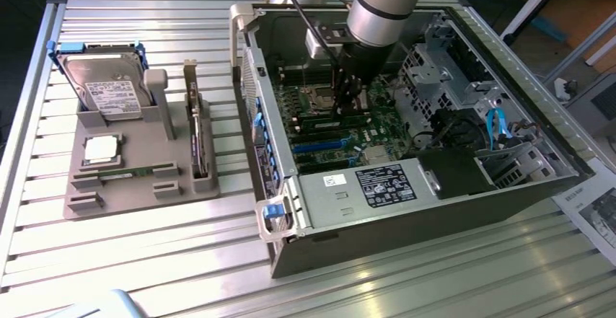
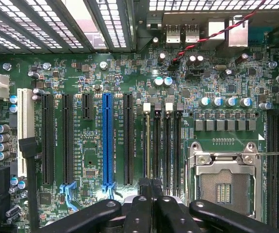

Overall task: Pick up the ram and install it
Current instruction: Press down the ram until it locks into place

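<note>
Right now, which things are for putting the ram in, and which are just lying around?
For the job: gripper, shut, over the memory slots; pale strip in one slot, maybe the ram; motherboard.
Lying about: hard drive, silver processor chip, dark card on edge, gray holder.

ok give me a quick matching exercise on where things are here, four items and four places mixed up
Things:
1. hard drive
2. processor chip
3. pincer
4. dark card

Places:
A. inside the open computer case, over the motherboard
B. standing on edge along the side of the grey holder nearest the case
C. propped up at the holder's far end, label showing
D. lying flat on the holder, in front of the hard drive

Pairs: 1-C, 2-D, 3-A, 4-B
</note>
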You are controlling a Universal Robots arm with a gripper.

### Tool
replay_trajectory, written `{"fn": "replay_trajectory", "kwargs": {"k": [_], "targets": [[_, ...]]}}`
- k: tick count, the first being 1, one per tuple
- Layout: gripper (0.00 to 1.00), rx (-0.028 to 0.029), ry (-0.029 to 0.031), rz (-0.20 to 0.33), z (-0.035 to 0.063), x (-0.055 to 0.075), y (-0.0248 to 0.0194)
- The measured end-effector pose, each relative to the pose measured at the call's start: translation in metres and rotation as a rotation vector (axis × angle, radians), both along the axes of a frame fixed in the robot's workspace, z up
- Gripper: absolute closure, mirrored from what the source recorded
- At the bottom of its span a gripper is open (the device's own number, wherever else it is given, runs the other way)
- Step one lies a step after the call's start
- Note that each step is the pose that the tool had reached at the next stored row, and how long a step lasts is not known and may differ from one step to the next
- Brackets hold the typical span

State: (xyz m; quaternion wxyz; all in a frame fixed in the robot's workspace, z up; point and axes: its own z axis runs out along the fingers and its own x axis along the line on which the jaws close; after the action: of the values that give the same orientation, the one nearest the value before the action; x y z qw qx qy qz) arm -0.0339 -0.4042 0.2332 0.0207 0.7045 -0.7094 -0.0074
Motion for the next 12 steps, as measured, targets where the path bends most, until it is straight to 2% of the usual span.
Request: {"fn": "replay_trajectory", "kwargs": {"k": [12], "targets": [[0.90,-0.0001,0.0001,0.000,-0.0020,-0.0005,0.0000]]}}
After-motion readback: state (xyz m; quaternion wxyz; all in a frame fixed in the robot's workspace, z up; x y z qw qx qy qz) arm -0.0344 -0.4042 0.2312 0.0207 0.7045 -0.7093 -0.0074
